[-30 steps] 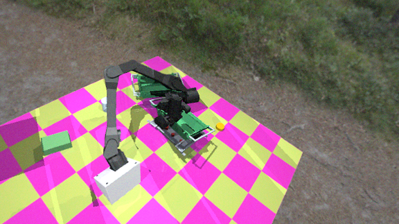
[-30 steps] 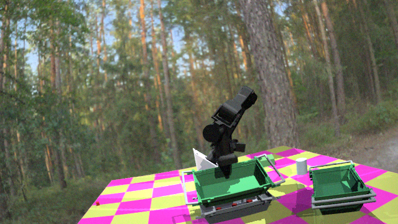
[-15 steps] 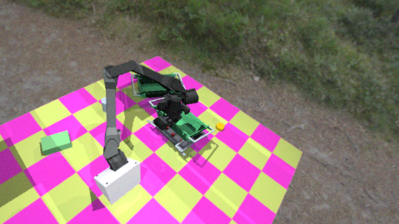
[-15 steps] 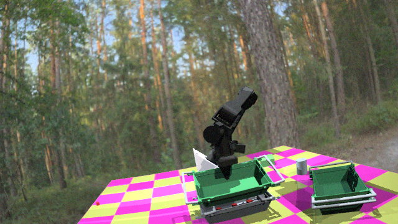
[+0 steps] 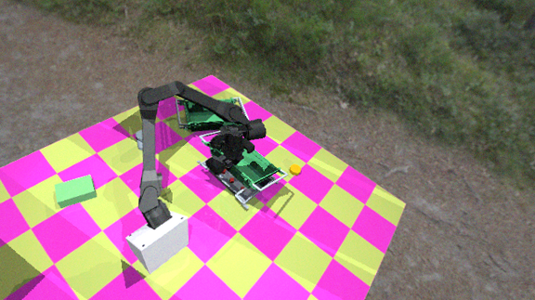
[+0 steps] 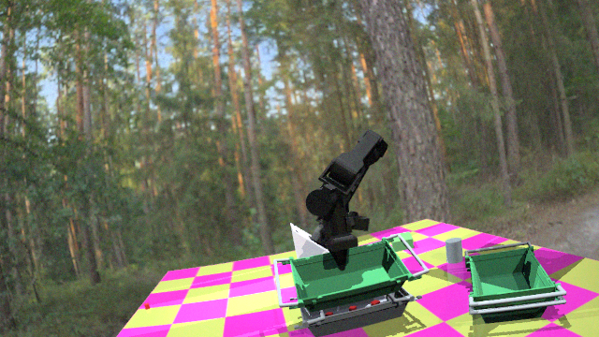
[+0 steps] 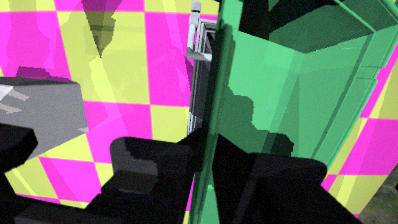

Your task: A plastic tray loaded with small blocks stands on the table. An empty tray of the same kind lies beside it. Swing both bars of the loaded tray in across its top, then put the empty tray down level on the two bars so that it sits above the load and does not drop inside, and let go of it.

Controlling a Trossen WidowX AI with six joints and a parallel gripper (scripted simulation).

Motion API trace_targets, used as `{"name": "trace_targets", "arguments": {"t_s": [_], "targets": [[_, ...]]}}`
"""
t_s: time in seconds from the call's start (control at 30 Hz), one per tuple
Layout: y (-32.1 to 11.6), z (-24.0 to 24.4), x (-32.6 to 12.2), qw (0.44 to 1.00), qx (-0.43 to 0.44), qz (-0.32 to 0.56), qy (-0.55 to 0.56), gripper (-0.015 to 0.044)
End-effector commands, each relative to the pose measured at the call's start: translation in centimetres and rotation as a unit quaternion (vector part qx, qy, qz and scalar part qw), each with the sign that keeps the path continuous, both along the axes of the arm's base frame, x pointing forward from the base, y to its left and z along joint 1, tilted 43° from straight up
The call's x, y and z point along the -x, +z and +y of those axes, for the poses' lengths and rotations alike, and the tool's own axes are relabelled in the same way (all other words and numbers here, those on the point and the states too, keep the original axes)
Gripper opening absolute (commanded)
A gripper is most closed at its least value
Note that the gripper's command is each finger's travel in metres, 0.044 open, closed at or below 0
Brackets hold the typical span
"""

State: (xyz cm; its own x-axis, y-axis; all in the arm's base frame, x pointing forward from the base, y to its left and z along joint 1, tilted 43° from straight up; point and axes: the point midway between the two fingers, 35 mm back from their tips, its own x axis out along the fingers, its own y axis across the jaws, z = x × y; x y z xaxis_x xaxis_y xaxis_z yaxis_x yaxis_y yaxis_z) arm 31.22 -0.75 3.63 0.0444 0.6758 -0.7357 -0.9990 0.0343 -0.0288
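My gripper (image 6: 343, 266) (image 7: 205, 133) is shut on the robot-side long wall of a green empty tray (image 5: 258, 164) (image 6: 348, 281) (image 7: 270, 75). That tray hangs close above the grey loaded tray (image 6: 374, 315), open side up and seemingly tipped a little toward the exterior camera; its own bars stick out past its ends. Red blocks (image 5: 231, 179) (image 6: 353, 307) show in the grey tray. One grey bar (image 5: 246, 199) shows near the grey tray's near end in the top view; how far both bars lie across the top is partly hidden. I cannot tell whether the green tray touches them.
Another green tray (image 5: 202, 113) (image 6: 510, 277) with pale bars stands beside the grey tray. A grey cylinder (image 6: 453, 250), a light green block (image 5: 75, 191) and an orange disc (image 5: 295, 169) stand farther off. A small red piece (image 6: 147, 306) lies near the table edge.
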Motion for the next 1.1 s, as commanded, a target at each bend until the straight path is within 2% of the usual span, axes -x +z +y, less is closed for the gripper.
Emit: {"name": "trace_targets", "arguments": {"t_s": [0.0, 1.07], "targets": [[-0.2, 0.48, 0.29, 1.0, 0.001, 0.006, 0.008, 0.0], [-0.92, 1.16, 0.7, 1.0, 0.001, 0.006, 0.008, 0.0]]}}
